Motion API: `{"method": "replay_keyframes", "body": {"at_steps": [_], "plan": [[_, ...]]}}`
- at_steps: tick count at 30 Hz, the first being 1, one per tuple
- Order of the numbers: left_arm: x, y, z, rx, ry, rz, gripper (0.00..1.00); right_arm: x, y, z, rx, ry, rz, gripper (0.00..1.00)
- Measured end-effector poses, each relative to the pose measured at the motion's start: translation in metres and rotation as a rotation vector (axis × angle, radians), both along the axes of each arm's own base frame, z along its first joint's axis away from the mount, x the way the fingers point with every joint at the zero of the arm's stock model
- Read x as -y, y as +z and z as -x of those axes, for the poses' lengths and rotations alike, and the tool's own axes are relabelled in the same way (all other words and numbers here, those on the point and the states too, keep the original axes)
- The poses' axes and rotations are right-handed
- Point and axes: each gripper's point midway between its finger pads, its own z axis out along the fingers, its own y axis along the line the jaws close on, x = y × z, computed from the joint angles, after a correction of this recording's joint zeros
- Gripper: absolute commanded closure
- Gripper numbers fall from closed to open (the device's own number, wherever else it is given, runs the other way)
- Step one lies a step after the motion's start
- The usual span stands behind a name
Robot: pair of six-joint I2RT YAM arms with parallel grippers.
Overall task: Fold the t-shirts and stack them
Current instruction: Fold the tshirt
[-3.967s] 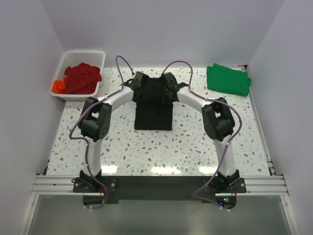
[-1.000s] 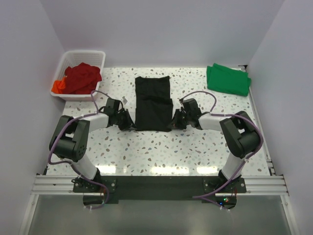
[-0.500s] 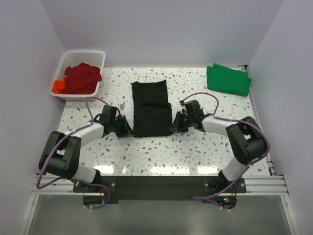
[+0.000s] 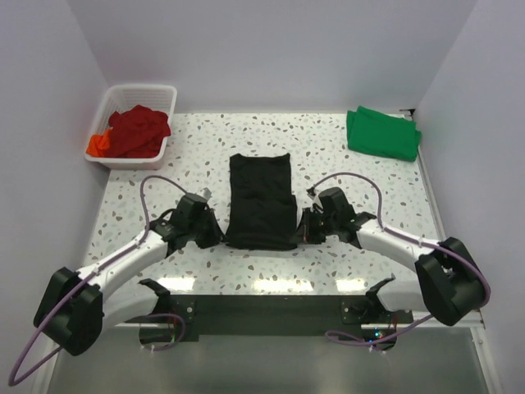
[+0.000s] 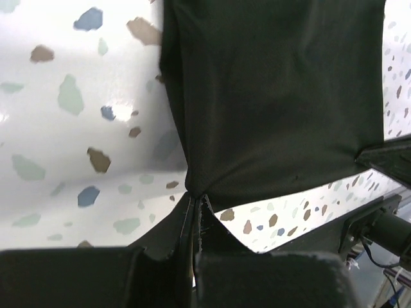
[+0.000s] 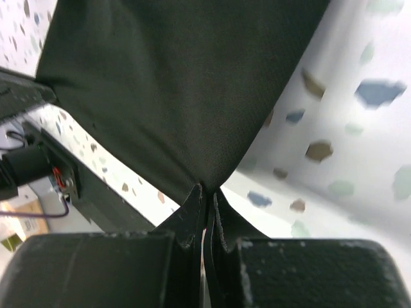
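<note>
The black t-shirt [image 4: 260,201] lies as a narrow folded strip at the middle of the speckled table [image 4: 353,176], its near edge lifted slightly where your two arms hold it; your left gripper [image 5: 194,212] is pinched tight on the near left corner, and your right gripper [image 6: 207,202] is pinched on the near right corner, each wrist view showing cloth drawn to a point between closed fingers; gripping both corners at once keeps the hem level, which likely sets up carrying that edge over the far half for the next fold; the green t-shirt [image 4: 381,134] sits folded at the far right corner, probably the start of the stack; the dark red t-shirt [image 4: 138,130] and orange t-shirt [image 4: 98,146] wait crumpled in the white basket [image 4: 143,91] at far left.
</note>
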Motion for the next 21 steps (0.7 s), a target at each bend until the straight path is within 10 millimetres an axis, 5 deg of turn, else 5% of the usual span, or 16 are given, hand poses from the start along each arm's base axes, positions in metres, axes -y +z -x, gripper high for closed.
{"method": "replay_keyframes", "body": {"at_steps": [6,12,17,21], "plan": [[-0.004,0.011,0.023,0.012,0.041,-0.032,1.0,0.0,0.003,0.033,-0.021,0.043,-0.003,1.0],[-0.011,0.013,0.036,0.006,0.087,-0.075,1.0,-0.001,0.017,0.043,-0.007,0.052,-0.007,1.0],[-0.014,0.027,0.028,0.026,0.119,-0.122,1.0,-0.004,0.043,0.03,0.037,0.036,0.008,1.0],[-0.008,0.059,-0.002,0.099,0.15,-0.155,1.0,-0.011,0.073,0.008,0.123,0.024,0.007,1.0]]}}
